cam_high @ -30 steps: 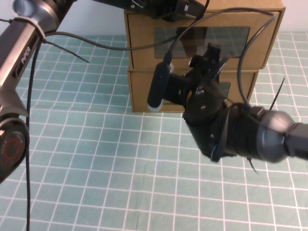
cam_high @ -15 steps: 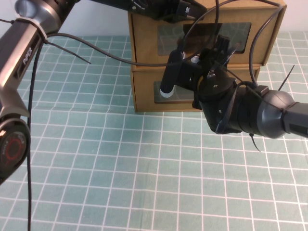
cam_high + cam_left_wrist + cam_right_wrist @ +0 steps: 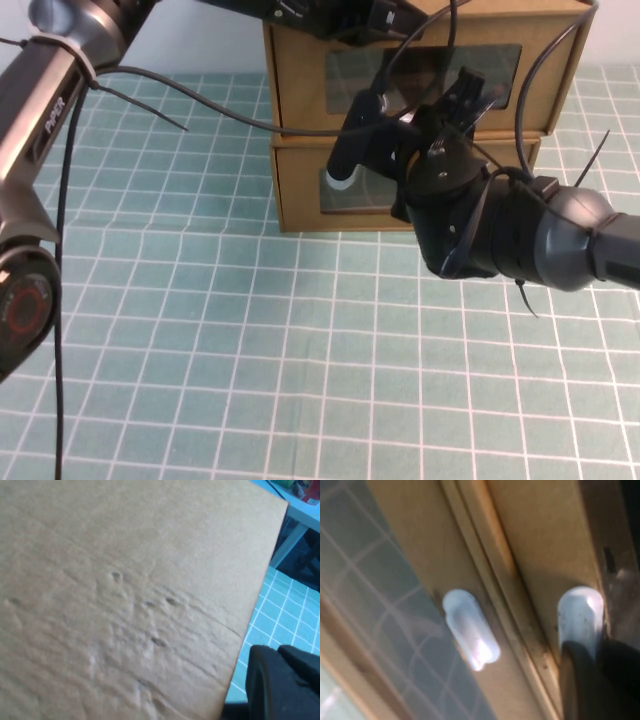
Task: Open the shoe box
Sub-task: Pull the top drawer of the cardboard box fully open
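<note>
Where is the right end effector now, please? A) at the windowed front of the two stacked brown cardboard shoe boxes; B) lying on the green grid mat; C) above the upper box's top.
A: the right end effector is at the windowed front of the stacked brown cardboard shoe boxes; the left end effector is up at their top.

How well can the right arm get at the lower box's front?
Probably yes: the right gripper is at the front of the lower box, nothing between; the left gripper sits over the upper box.
</note>
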`<action>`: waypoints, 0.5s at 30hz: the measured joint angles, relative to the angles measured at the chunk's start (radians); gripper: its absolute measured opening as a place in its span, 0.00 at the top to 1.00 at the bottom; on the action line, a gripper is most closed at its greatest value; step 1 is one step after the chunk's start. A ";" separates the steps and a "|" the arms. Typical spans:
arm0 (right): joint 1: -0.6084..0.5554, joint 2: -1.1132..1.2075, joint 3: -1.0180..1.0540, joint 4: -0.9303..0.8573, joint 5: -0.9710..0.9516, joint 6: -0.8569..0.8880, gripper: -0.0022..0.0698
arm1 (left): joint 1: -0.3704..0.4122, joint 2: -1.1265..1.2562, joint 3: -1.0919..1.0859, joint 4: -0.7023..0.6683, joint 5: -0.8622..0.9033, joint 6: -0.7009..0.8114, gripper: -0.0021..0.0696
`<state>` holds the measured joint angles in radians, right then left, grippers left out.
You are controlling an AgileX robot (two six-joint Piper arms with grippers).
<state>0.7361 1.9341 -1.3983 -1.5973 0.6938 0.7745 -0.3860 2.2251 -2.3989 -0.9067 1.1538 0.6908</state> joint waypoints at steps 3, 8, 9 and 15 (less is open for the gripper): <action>0.027 -0.017 0.000 0.051 0.012 0.002 0.94 | 0.004 -0.002 0.000 0.002 0.002 -0.019 0.98; 0.066 -0.047 0.055 0.064 0.018 0.002 0.96 | 0.018 -0.006 0.000 0.002 0.031 -0.035 0.98; 0.075 -0.058 0.077 0.060 0.020 0.003 0.97 | 0.019 -0.006 0.000 0.002 0.035 -0.035 0.98; 0.147 -0.107 0.240 0.060 0.054 0.017 0.98 | 0.019 -0.006 -0.002 0.002 0.035 -0.037 0.98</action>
<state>0.8833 1.8267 -1.1579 -1.5373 0.7482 0.7919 -0.3670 2.2193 -2.4010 -0.9046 1.1884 0.6538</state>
